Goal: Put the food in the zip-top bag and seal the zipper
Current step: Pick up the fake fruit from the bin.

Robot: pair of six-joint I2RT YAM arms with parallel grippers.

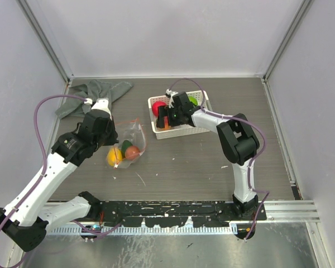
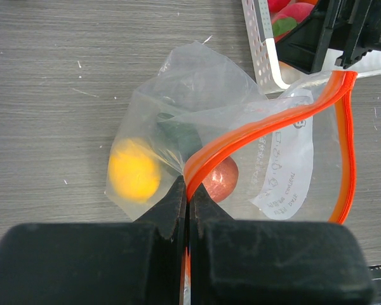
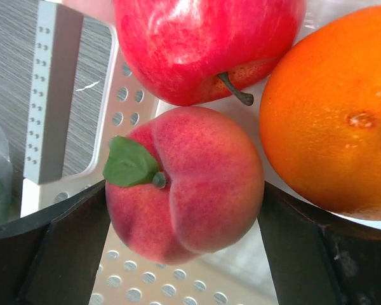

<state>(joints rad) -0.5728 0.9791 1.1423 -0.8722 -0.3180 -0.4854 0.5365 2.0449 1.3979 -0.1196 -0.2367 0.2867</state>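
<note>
The zip-top bag lies on the counter a little left of centre in the top view, with its mouth turned toward the white lattice basket, which sits just right of centre. The left hand is fully closed. In its wrist view the two dark fingers meet at the bottom centre of the frame, with the orange-red zipper pinched between them. From that pinch the strip climbs to the upper right, bends near the basket's corner and comes back down the right side, so the mouth gapes.

Three pieces of food already sit inside the clear plastic. A yellow fruit is at the left, a dark green fruit is above the pinch, and a reddish-brown fruit is just right of it. A white label with printing shows on the bag's right half.

The right hand reaches down into the basket with its jaws spread wide. Its wrist view shows a dark finger at each lower corner and a peach with a green leaf between them. Each finger stands right at the peach's side, but I cannot tell whether they press on it. A red apple touches the peach from above, and an orange fills the right of the frame. The top view shows a green fruit at the basket's far right corner.

A grey cloth lies crumpled at the upper left of the counter.
</note>
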